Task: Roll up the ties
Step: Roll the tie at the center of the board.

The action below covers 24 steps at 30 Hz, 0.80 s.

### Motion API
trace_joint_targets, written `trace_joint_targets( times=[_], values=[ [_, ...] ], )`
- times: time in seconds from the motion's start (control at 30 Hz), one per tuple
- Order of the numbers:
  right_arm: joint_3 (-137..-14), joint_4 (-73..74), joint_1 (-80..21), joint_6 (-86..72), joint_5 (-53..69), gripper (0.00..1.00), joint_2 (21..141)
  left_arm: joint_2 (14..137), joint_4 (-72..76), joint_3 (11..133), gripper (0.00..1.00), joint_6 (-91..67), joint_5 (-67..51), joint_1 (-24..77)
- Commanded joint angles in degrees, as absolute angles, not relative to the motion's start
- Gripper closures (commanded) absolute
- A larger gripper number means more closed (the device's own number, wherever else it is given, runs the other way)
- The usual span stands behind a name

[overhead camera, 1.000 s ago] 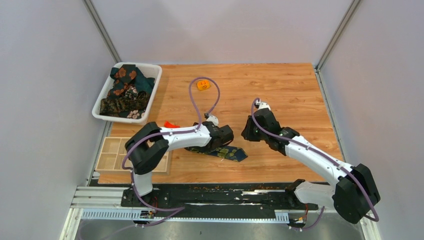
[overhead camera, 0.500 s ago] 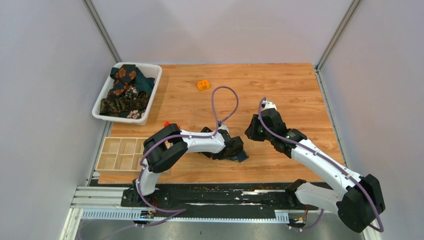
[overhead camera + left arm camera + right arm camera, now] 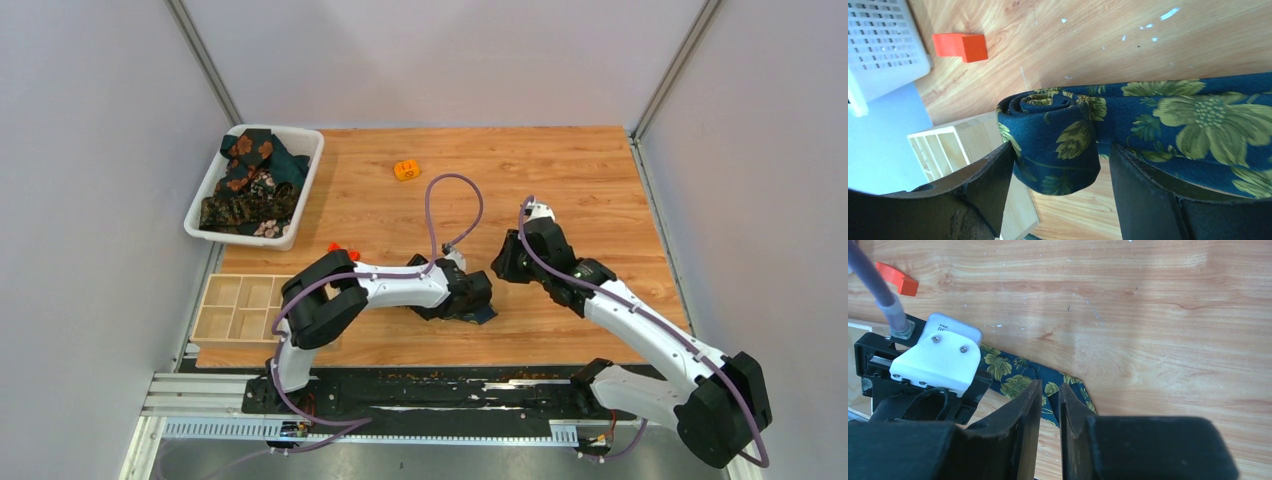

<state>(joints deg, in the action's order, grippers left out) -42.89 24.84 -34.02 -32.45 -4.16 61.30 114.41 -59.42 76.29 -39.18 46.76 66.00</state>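
Left gripper (image 3: 1060, 152) sits low over the table (image 3: 580, 170), close to the near edge, about mid-width. We see its jaws spread either side of the rolled end (image 3: 1053, 145) of the navy tie (image 3: 1208, 117), with a gap on one side. The rest of the tie lies flat, running toward the right edge. Right gripper (image 3: 1048, 390) hovers just beyond, jaws nearly pressed together, thin slit, nothing in it. Other ties (image 3: 250, 180) are piled in the white bin (image 3: 305, 138) at the far left corner. Wooden tray (image 3: 235, 305) is at the near left corner, orange block (image 3: 960, 46) near it.
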Motion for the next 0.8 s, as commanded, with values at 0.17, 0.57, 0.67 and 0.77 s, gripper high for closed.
trace_joint_targets(
  times=[0.17,0.57,0.67,0.77],
  values=[
    [-45.6,25.7,-33.4,-32.3,-5.4,0.79,58.5,106.9,-50.8,76.0,0.24,-36.5,37.4,66.8],
    [-45.2,23.7,-33.4,-32.5,-1.5,0.79,59.9,101.0,-50.1,75.0,0.24,-37.0,37.0,66.8],
    [-45.7,23.4,-33.4,-32.4,0.7,0.79,60.9,98.8,-50.3,74.7,0.23,-36.7,37.5,66.5],
    [-45.9,22.3,-33.5,-32.4,3.5,0.79,61.6,96.5,-51.0,74.7,0.22,-36.2,37.9,66.3]
  ],
)
